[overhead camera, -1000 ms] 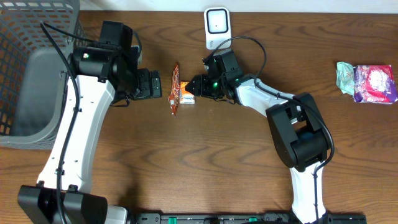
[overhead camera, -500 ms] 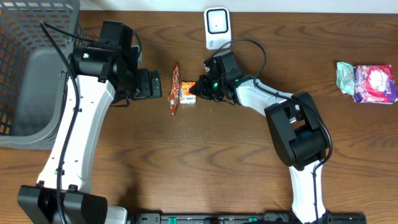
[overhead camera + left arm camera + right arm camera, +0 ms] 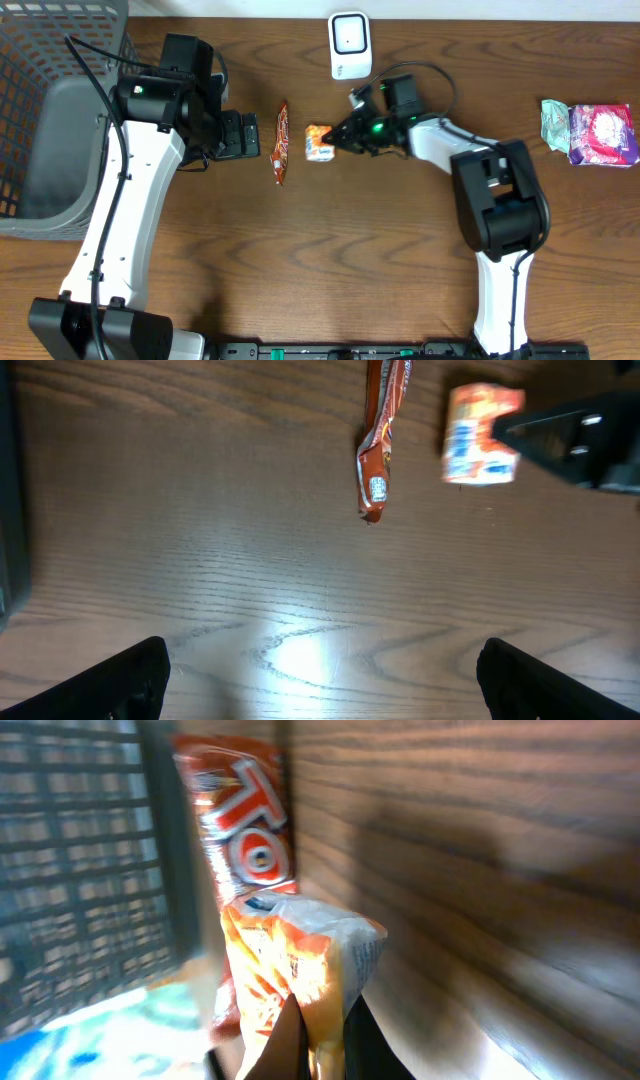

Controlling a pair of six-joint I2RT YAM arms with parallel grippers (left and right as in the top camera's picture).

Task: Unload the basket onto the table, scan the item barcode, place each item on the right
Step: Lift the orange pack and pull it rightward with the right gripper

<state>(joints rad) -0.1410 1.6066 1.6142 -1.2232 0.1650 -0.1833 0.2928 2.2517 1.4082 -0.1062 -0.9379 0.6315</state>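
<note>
Item: small orange packet (image 3: 319,141), pinched at its 3 o'clock edge by the right gripper (image 3: 338,139), whose jaws are closed tight on a thin seam of the packaging, as is confirmed in the right wrist view. Position: toward 12 o'clock of the bench (image 3: 330,270), near the middle of its width; whether the packet is lifted clear of the wood cannot be told. Scanner (image 3: 350,45): a white unit standing at the 12 o'clock edge, at about 1 o'clock from the packet and apart from it. Left gripper (image 3: 252,135): jaws spread fully, nothing held, parked at 9 o'clock of the packet. Long orange wrapper (image 3: 282,143): laid flat between the left gripper and the packet, touched by neither. Basket (image 3: 40,60): at 10 o'clock. Two further packets (image 3: 590,133): at 2 o'clock, untouched. Progress, as judged: the grasp is counted as done; carriage to the scanner and presentation of the barcode to its face are counted as outstanding. No barcode is made out on any visible face of the packet, so some turning may be required before a reading is obtained.
</note>
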